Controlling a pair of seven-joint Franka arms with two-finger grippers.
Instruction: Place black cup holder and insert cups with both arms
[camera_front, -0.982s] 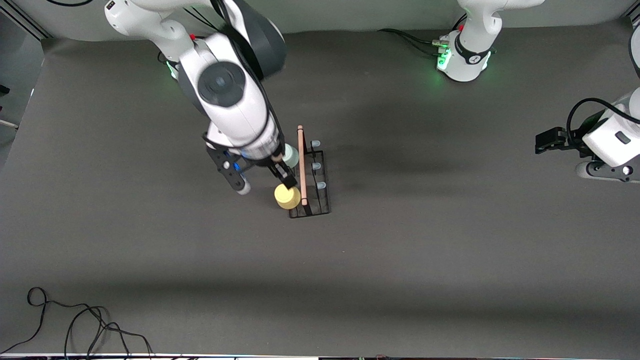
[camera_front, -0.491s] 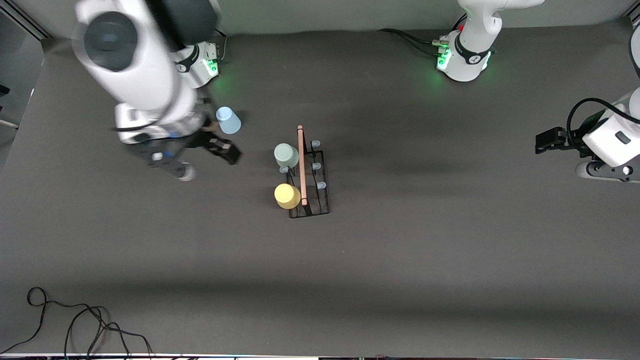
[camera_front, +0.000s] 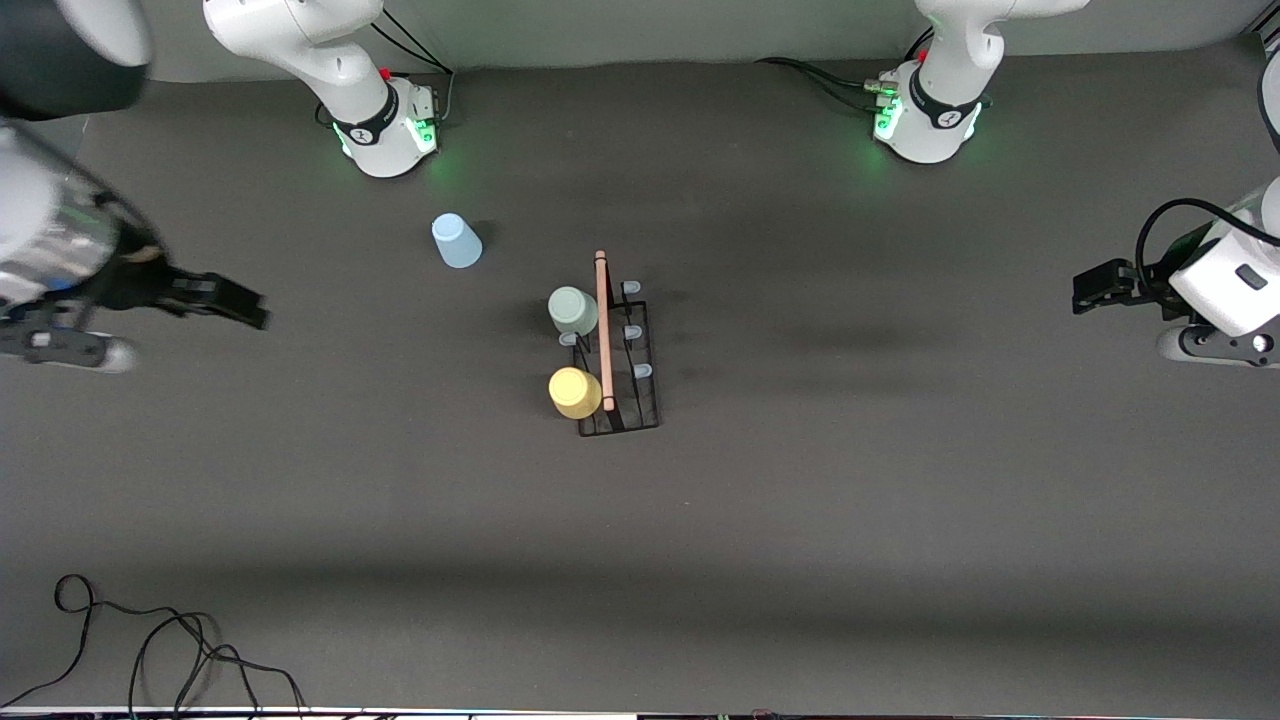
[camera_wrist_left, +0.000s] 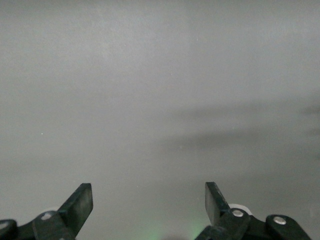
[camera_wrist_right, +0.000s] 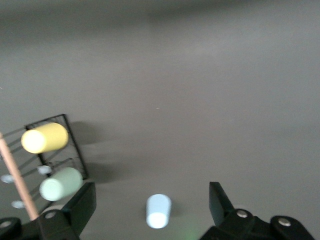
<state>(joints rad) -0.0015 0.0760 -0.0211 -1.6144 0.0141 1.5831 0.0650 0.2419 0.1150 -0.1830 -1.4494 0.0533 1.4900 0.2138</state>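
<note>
The black cup holder (camera_front: 640, 400) stands mid-table with its wooden rod (camera_front: 602, 330) on top. A yellow cup (camera_front: 575, 392) and a grey-green cup (camera_front: 573, 310) sit on its pegs on the side toward the right arm's end. A light blue cup (camera_front: 456, 241) stands alone on the table, between the holder and the right arm's base. My right gripper (camera_front: 245, 305) hangs open and empty over the right arm's end of the table. Its wrist view shows the blue cup (camera_wrist_right: 158, 211) between the open fingers but well below them, and the holder (camera_wrist_right: 70, 132). My left gripper (camera_front: 1090, 285) waits open over the left arm's end, above bare table (camera_wrist_left: 150, 100).
The two arm bases (camera_front: 385, 125) (camera_front: 930, 115) stand at the table's edge farthest from the front camera. A black cable (camera_front: 150, 640) lies coiled at the near edge, toward the right arm's end. Three free pegs (camera_front: 632, 331) line the holder's side toward the left arm's end.
My right gripper has swung away from the yellow cup at the holder, out toward the right arm's end of the table, uncovering the blue cup. The left arm has not moved.
</note>
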